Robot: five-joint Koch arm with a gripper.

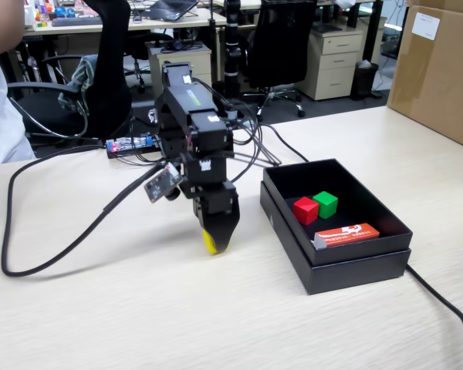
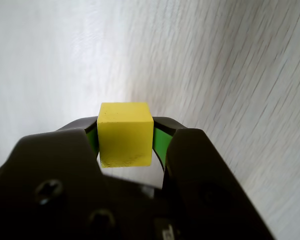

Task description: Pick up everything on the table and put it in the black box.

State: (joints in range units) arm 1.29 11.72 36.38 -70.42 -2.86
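The gripper (image 2: 126, 142) is clamped on the yellow cube (image 2: 125, 134) at frame centre, above bare table (image 1: 100, 308); the black box (image 1: 355, 266) lies right.

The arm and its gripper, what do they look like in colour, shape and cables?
The arm is built of boxy black blocks, with a green-yellow strip on top and thin black cables looping off its side. The gripper has black, rounded jaws; the wrist view shows green pads lining their inner faces.
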